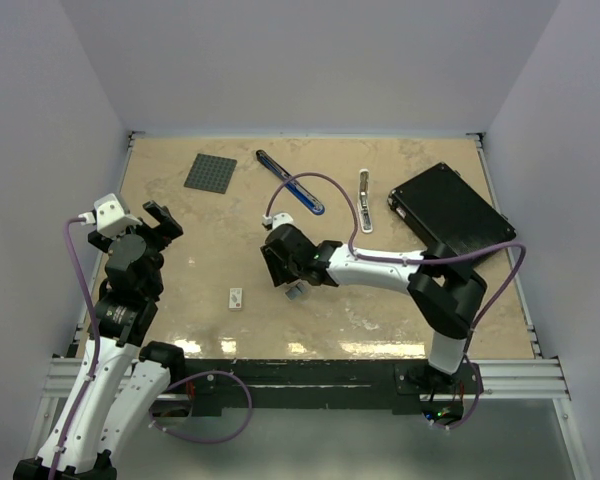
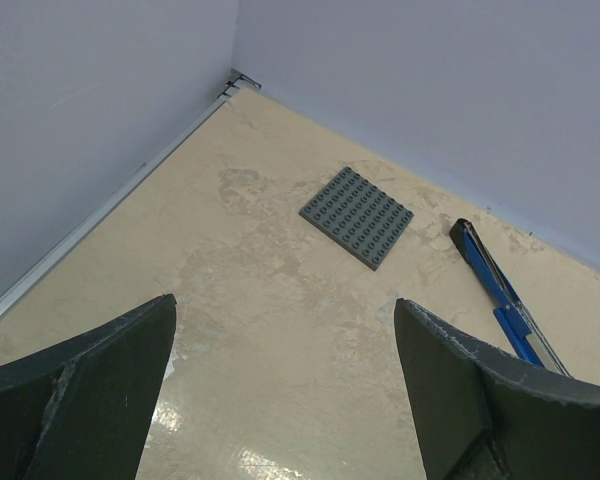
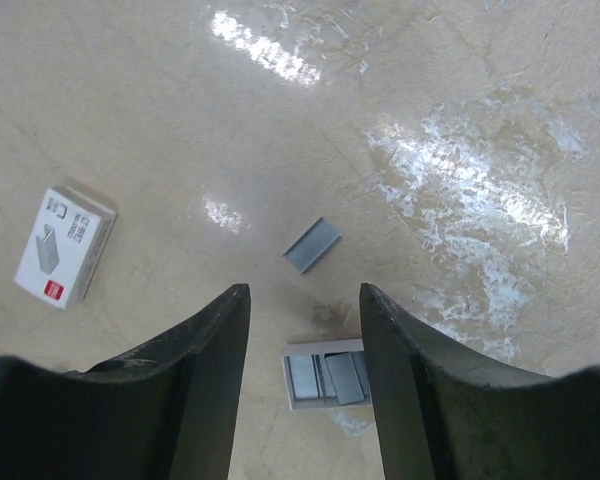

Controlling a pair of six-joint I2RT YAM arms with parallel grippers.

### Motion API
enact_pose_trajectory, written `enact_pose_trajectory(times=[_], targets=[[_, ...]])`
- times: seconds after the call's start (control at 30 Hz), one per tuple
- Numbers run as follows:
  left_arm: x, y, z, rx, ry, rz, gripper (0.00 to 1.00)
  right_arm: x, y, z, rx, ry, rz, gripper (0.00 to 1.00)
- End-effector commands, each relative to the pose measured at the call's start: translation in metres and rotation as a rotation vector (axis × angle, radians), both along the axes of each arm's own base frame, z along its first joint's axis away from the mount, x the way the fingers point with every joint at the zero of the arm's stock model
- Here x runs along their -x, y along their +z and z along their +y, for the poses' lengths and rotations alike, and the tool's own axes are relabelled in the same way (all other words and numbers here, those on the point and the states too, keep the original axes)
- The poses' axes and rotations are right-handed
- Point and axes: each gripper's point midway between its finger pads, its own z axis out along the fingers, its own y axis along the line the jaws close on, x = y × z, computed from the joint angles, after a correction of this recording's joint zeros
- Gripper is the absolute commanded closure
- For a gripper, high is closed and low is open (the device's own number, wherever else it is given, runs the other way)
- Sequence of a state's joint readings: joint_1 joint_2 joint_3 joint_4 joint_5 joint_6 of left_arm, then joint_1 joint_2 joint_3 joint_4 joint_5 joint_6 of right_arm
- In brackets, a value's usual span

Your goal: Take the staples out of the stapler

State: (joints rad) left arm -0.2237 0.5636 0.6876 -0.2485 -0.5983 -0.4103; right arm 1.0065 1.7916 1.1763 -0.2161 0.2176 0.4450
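**Staples out on the surface, both pincers empty**

My right pincer point(image 3: 302, 295) is spread and holds nothing. It hangs just above the staples point(image 3: 312, 245): one grey strip lies loose, and some more strips lie packed together nearer to my fingers. The stapler point(image 1: 290, 183) lies well apart from them, at the far part of the surface point(image 1: 210, 260), with no pincer on it. My left pincer point(image 2: 285, 305) is spread too, and empty. I judge the unloading mostly done; whether the channel is fully empty I cannot tell.
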Motion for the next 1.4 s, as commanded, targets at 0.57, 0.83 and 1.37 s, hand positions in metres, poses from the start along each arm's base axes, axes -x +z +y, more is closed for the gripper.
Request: enact_pose_trajectory(times=[0.57,0.83,1.37], targets=[[-0.003,0.009,-0.002,0.019,-0.007,-0.044,0.05,-0.02,-0.028,0.019,0.012,-0.185,0.043,0.52],[-0.003,0.009,-0.003,0.02,-0.01,-0.046,0.05,-0.014,-0.035,0.031,0.022,-0.146,0.048,0.54],[-0.004,0.007,-0.003,0.018,-0.012,-0.038,0.05,-0.008,-0.035,0.039,0.06,-0.086,0.014,0.63]])
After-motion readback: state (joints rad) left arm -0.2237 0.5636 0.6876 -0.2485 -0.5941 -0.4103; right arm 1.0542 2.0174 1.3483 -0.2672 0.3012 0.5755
